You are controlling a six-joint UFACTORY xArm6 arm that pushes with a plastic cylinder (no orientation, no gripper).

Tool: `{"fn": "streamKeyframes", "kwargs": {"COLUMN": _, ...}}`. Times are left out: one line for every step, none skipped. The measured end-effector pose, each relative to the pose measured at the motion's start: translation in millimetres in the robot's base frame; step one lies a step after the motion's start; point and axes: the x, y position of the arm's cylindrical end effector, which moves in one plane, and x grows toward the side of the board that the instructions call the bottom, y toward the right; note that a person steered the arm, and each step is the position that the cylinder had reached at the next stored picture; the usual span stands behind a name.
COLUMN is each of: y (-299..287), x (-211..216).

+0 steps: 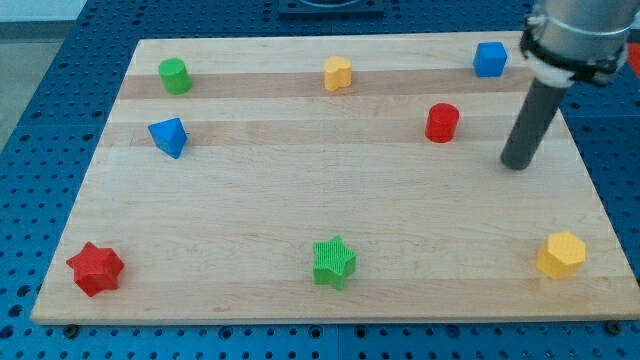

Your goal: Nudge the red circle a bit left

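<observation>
Dark, near-upright rod: my tip (pixel 517 165) rests on the board right of the red circle (pixel 442 122), apart; no end effector.

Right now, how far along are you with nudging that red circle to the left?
Nothing looks done yet: the red circle stands untouched. In hand: my tip sits on the board to the view's right of it and slightly lower, with a clear gap between them. Left: close that gap and push it a little leftward.

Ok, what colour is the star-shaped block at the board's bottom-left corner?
Red. The red star shows clearly in the camera view, at the view's bottom left.
</observation>
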Motion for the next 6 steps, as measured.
{"fn": "streamKeyframes", "kwargs": {"y": -20, "x": -19}}
{"fn": "streamKeyframes", "kwargs": {"y": -48, "x": -17}}
{"fn": "streamKeyframes", "kwargs": {"y": -69, "x": -15}}
{"fn": "streamKeyframes", "kwargs": {"y": -70, "x": -25}}
{"fn": "streamKeyframes", "kwargs": {"y": -67, "x": -25}}
{"fn": "streamKeyframes", "kwargs": {"y": -54, "x": -25}}
